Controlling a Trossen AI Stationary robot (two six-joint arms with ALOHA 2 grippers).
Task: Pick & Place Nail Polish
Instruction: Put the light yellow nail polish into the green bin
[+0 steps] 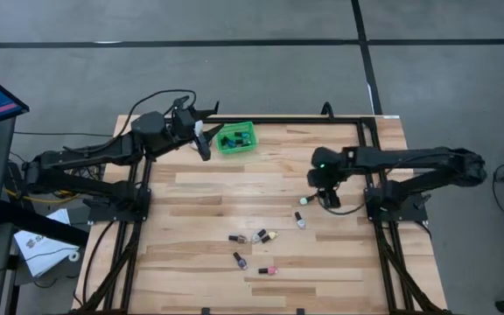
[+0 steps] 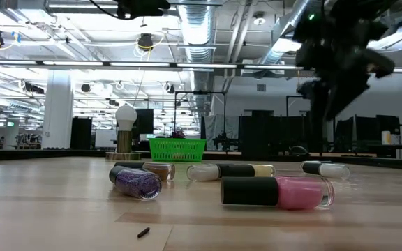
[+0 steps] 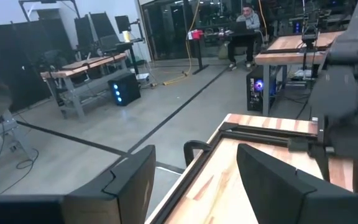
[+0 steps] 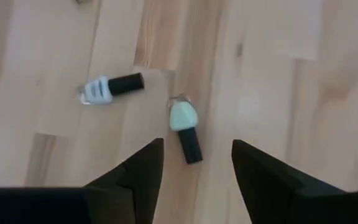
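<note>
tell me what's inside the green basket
From above, the green basket holds several small dark-capped bottles with a bit of blue; the exact count is unclear. In the low view its mesh wall hides the contents. The left end effector hangs beside it.

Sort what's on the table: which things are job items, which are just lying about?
Job: nail polish bottles lying loose on the table; two more under the right tool; green basket.
Lying about: white bulb-shaped thing; small dark bit.

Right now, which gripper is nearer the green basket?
The left. The left gripper hangs open just beside the green basket, at the table's far edge. The right gripper is open well off toward the right side, above two pale nail polish bottles.
</note>
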